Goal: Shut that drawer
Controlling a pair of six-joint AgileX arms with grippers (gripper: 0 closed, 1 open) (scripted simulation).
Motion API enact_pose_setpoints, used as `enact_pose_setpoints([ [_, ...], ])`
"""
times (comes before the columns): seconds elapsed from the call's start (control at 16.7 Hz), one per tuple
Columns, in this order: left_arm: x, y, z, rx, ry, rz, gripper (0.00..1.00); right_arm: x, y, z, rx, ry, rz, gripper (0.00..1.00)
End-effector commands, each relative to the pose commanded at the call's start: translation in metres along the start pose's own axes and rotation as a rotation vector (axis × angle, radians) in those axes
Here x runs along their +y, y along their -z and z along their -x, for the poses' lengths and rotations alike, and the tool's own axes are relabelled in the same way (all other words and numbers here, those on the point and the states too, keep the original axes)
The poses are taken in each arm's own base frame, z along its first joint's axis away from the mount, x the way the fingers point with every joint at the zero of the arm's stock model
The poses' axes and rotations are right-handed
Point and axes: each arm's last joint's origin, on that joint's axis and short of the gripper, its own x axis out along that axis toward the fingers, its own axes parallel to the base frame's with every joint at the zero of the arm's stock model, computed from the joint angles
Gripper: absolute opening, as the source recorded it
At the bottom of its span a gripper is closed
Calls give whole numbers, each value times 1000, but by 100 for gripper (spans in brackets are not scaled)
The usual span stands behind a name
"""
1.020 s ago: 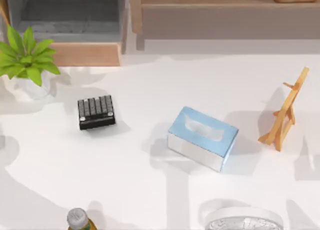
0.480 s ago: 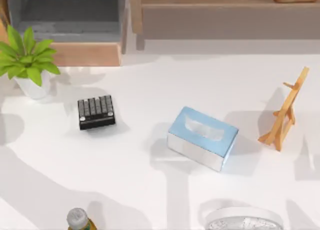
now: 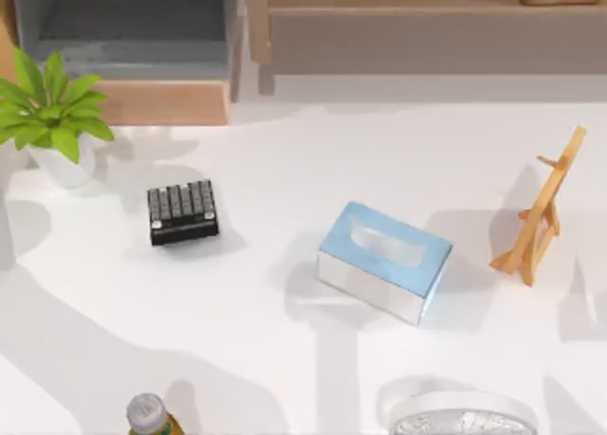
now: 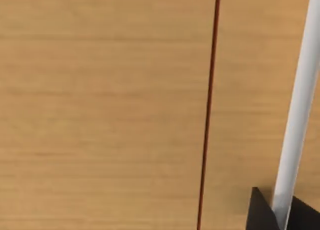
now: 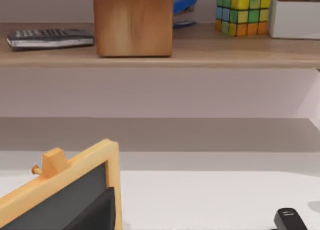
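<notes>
Noting only a shift of shadows over the left of the table [image 3: 285,151] against a second ago: broader now, reaching farther in from the near left corner. Taking that as the left arm travelling toward the drawer [image 3: 161,103], at the table's far left behind the potted plant [image 3: 47,103], open as before, tan front pulled out, grey inside bare. Seeing pale wood grain close up from the left wrist, left hand [image 4: 280,217] low at the edge; spread or pressed together, cannot tell. Leaving the right arm parked at the right, facing the wooden easel [image 5: 75,190]. Judging the push not yet begun.
</notes>
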Motion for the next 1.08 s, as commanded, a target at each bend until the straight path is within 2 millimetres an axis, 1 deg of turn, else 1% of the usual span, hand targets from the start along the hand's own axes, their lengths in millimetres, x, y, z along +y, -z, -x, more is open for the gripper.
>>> enact_pose_setpoints([
  [0.72,0,0,0,0,0,0,98,0,0,0,0,0,0,100],
  [0.78,0,0,0,0,0,0,100,0,0,0,0,0,0,100],
  [1.08,0,0,0,0,0,0,100,0,0,0,0,0,0,100],
])
